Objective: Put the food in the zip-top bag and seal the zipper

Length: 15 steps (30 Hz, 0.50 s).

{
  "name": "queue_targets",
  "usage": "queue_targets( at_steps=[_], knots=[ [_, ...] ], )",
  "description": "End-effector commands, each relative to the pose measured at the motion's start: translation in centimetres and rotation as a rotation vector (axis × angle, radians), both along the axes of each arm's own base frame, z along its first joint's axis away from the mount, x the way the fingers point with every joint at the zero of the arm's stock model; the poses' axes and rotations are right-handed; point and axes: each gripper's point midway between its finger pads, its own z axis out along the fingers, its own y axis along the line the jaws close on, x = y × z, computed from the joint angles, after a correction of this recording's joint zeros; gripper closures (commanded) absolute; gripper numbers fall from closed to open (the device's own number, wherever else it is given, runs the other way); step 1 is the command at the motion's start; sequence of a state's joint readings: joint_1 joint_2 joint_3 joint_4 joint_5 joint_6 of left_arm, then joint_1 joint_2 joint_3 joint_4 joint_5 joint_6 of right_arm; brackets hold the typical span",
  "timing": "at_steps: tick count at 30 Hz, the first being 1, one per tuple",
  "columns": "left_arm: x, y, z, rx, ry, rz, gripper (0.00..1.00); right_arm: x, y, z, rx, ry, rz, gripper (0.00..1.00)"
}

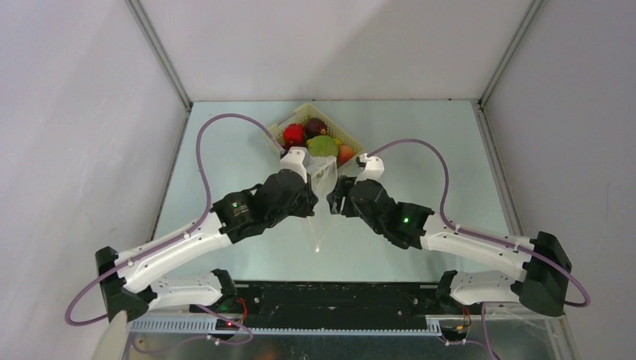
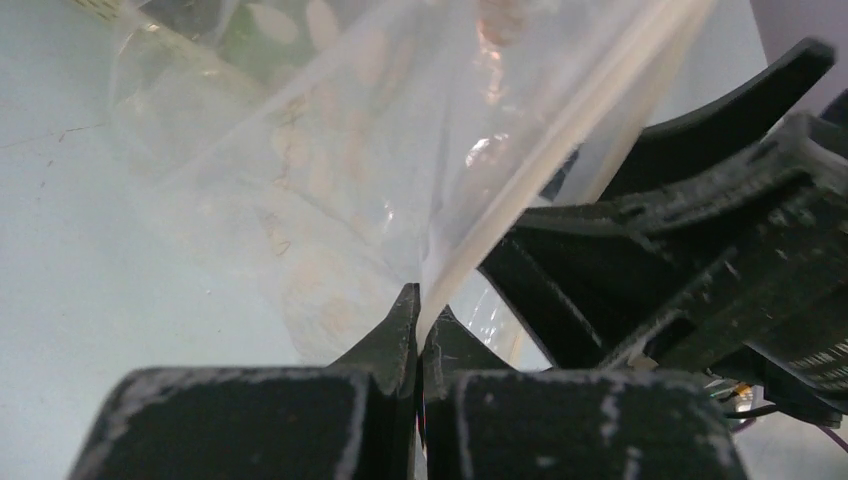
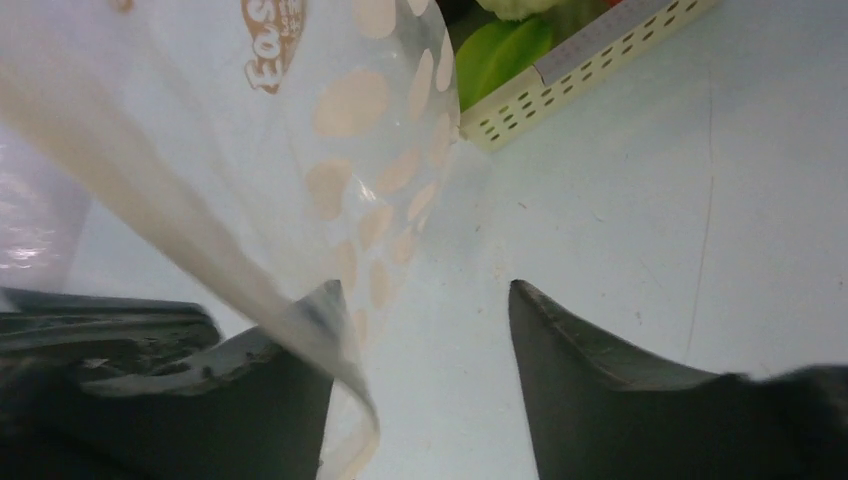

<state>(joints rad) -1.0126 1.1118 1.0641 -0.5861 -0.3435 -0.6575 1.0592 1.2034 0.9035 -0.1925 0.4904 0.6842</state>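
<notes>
The left gripper is pinching shut on the edge of the clear, flimsy plastic zip-top bag with pale peach polka dots. Its two black fingertips are meeting on the film right beside the pale, thin zipper strip that is running diagonally up from them. The right gripper is standing open with a wide gap between its dark fingers. One finger is lying against a curled edge of the bag, and the other is apart from it over the bare, pale green worktop. Nothing is being clamped between them.

In the overhead view the bag is sitting between the two grippers at the middle of the worktop, just in front of the pale yellow latticed plastic basket. The toy food is resting in that basket: a red piece, a dark purple one behind it, a green one and an orange one at the near corner. I cannot tell whether the bag's mouth is open or closed.
</notes>
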Motion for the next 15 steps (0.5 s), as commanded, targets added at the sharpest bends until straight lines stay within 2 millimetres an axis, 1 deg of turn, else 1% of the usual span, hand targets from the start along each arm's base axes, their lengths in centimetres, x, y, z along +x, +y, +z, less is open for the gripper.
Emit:
queue_targets(
  at_steps=[1,2,3,4,5,6,7,8,9,10,11,12,13,14,15],
  knots=[
    [0.4,2.3,1.9,-0.024,-0.051,0.101,1.00,0.3,0.6,0.6,-0.004,-0.009,0.001,0.54],
    [0.2,3.3,1.6,0.000,-0.044,0.127,1.00,0.2,0.7,0.5,-0.009,-0.008,0.009,0.62],
    [0.6,4.4,1.9,0.024,-0.065,0.175,1.00,0.1,0.8,0.3,-0.015,-0.006,0.024,0.76],
    [0.3,5.6,1.6,0.059,-0.057,0.202,1.00,0.0,0.8,0.2,-0.020,-0.004,0.030,0.80],
    [0.7,6.8,2.1,0.081,-0.082,0.249,1.00,-0.1,0.9,0.1,-0.024,-0.002,0.038,0.87],
    [0.4,8.0,1.9,0.116,-0.076,0.275,1.00,-0.2,0.8,0.0,-0.031,0.002,0.042,0.89],
    [0.6,9.1,2.6,0.130,-0.101,0.316,1.00,-0.2,0.9,-0.3,-0.038,0.006,0.048,0.92],
    [0.3,10.3,2.9,0.147,-0.102,0.344,1.00,-0.3,0.9,-0.4,-0.044,0.009,0.049,0.93],
    [0.4,11.5,3.5,0.161,-0.128,0.389,1.00,-0.3,0.9,-0.6,-0.051,0.013,0.051,0.95],
    [0.1,12.7,3.6,0.182,-0.125,0.418,1.00,-0.3,0.8,-0.8,-0.059,0.017,0.052,0.96],
    [-0.2,14.4,3.9,0.217,-0.140,0.454,1.00,-0.3,0.8,-1.1,-0.068,0.018,0.056,0.98],
    [-0.3,15.1,4.4,0.207,-0.146,0.484,1.00,-0.3,0.8,-1.3,-0.077,0.020,0.060,0.98],
    [-0.6,16.5,4.6,0.234,-0.159,0.515,1.00,-0.3,0.8,-1.6,-0.086,0.025,0.061,0.98],
    [-0.7,17.1,4.9,0.227,-0.163,0.539,1.00,-0.4,0.9,-1.8,-0.092,0.031,0.069,0.98],
    [-1.0,18.3,5.1,0.238,-0.173,0.563,1.00,-0.4,0.9,-2.2,-0.100,0.039,0.072,0.98]
  ],
)
